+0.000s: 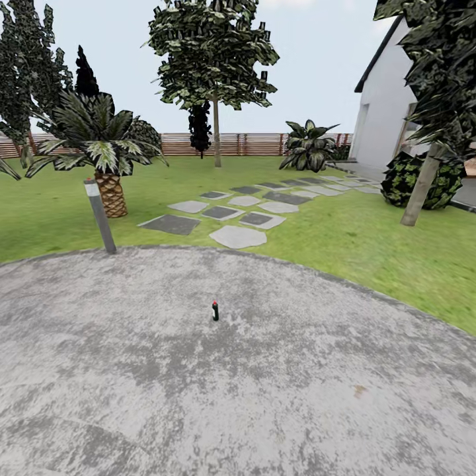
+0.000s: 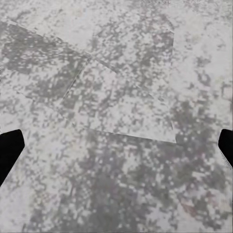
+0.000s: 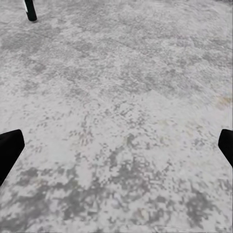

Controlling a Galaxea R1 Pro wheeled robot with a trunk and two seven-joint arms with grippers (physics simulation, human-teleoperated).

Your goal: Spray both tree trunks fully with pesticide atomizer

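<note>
Pesticide atomizer [image 1: 215,311]: upright on the grey floor [image 1: 297,396], well ahead, ungrasped; left gripper [image 2: 116,145] and right gripper [image 3: 116,145] spread wide, empty, angled floorward for approach.

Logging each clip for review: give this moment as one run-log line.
phase: approach | pesticide atomizer: upright on floor, ungrasped | left end effector: open, empty | right end effector: open, empty | tree trunk: unsprayed

Palm [image 1: 99,142]: we see it left on the lawn.
Bollard [image 1: 100,216]: we see it tilted beside the palm.
Stepping stones [image 1: 238,236]: we see them crossing grass toward the house [image 1: 387,99].
Shrub [image 1: 308,146]: by the fence [image 1: 251,143].
</note>
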